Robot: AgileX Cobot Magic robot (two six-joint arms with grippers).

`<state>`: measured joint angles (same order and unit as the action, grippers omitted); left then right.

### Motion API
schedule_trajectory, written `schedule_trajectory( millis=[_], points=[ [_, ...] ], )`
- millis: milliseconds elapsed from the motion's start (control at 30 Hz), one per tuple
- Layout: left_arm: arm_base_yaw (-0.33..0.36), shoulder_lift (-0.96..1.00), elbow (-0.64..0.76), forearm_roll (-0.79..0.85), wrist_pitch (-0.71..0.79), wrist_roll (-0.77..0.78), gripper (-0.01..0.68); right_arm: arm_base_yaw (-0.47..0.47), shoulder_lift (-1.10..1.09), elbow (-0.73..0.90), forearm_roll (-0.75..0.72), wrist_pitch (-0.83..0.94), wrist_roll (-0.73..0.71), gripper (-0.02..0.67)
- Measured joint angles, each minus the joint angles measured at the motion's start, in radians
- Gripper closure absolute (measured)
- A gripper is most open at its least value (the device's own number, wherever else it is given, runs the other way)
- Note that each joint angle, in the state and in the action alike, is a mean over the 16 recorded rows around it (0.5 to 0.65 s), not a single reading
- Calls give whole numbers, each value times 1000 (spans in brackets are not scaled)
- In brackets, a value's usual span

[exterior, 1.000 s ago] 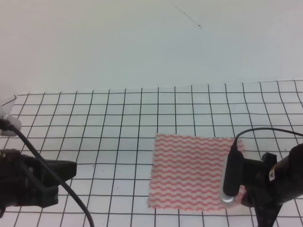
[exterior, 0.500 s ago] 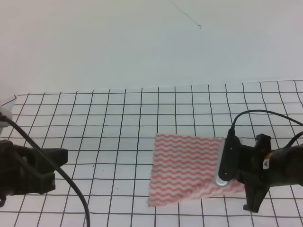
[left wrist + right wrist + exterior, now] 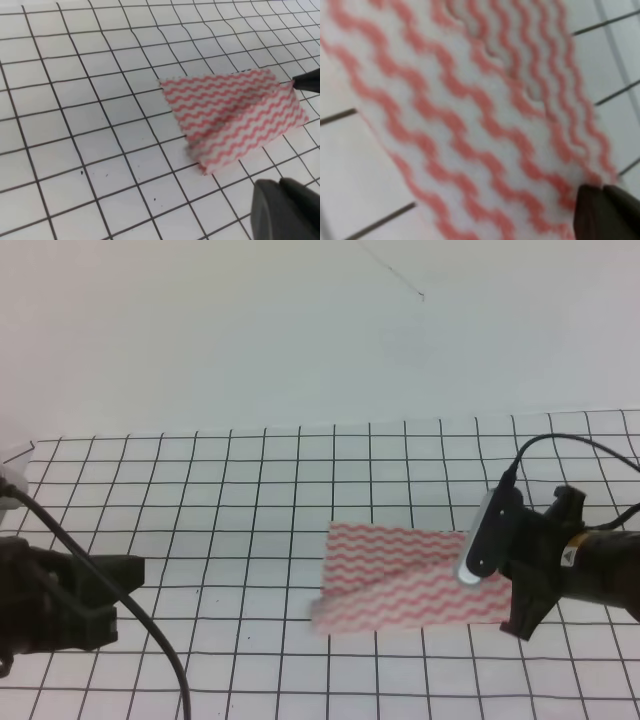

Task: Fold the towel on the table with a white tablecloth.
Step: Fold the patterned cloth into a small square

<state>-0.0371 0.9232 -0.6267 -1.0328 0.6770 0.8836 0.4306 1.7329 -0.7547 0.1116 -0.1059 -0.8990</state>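
Thin matt cloth towel (image 3: pixel 400 580), smooth white tablecloth (image 3: pixel 200 500), dark matt plastic fingers (image 3: pixel 605 212)

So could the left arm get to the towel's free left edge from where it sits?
Probably yes. The left gripper sits low at the table's left with only bare grid cloth between it and the towel; the right gripper holds the opposite side, clear of that path.

The right claw (image 3: pixel 602 192) was apparently pinched closed, wrist tilted; the left claw (image 3: pixel 125 570) hung low, its state unclear.
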Motion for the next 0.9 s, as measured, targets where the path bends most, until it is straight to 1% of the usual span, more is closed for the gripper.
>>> schedule_trajectory(
  millis=[233, 500, 900],
  points=[
    [0, 0, 0, 8, -6, -1, 672, -37, 43, -3, 7, -95, -1, 648],
    [0, 0, 0, 19, -15, -1, 672, -59, 100, -23, 10, -163, -2, 648],
    [0, 0, 0, 26, -17, -6, 672, -60, 141, -55, 22, -174, -32, 644]
  ],
)
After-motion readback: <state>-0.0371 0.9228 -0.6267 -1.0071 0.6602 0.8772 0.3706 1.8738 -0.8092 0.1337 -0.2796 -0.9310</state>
